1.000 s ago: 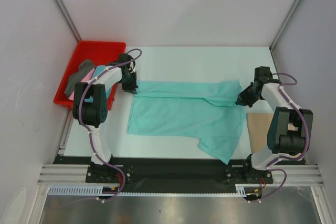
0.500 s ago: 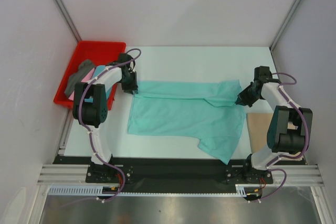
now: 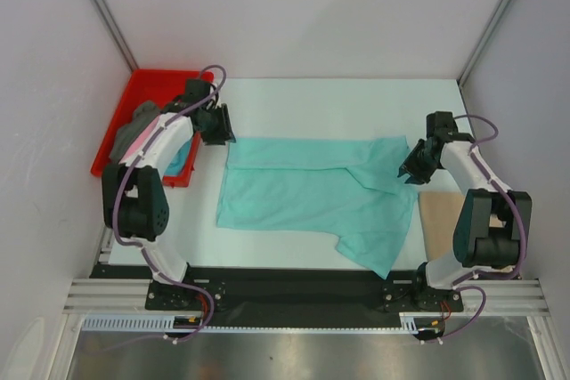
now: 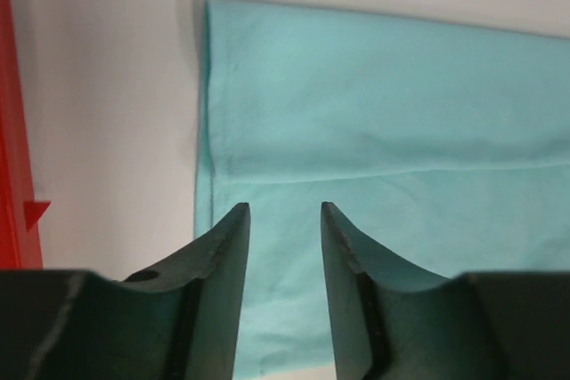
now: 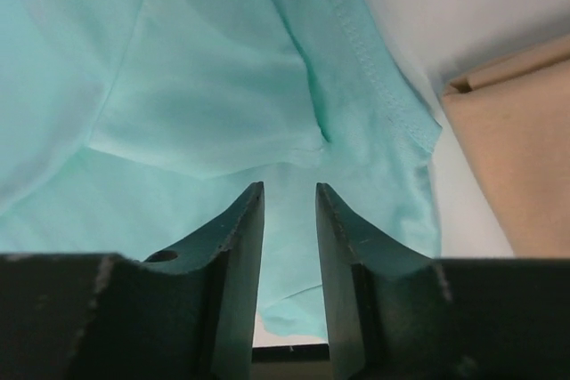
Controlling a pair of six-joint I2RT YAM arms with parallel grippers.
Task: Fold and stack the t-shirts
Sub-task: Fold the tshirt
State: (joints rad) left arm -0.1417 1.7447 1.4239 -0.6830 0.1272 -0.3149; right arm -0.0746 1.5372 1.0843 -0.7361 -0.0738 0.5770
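Mint green t-shirt (image 3: pixel 303 193) lies spread flat on the white tabletop (image 3: pixel 321 104), centre of the work area, long side running left to right. Its far edge is doubled over toward the near side, leaving a straight band along the top. One sleeve juts out at the near right corner.

Left pincer (image 4: pixel 283 211) hovers over the shirt's far left corner, beside the red tray. Its fingers stand moderately apart, with only cloth showing through the gap below. Nothing is gripped.

Right pincer (image 5: pixel 289 189) sits over the shirt's far right end, above the sleeve seam and hem. Its fingers are parted by a narrow gap. No cloth is pinched between them.

Red tray (image 3: pixel 147 86) sits at the far left edge of the tabletop. In it lie a dark grey shirt (image 3: pixel 142 116), a pink shirt (image 3: pixel 134 138) and a turquoise shirt (image 3: pixel 181 159), bunched and partly hidden by the left arm.

Tan shirt (image 3: pixel 436 224) lies folded at the near right, just beside the mint shirt's right edge, partly behind the right arm.
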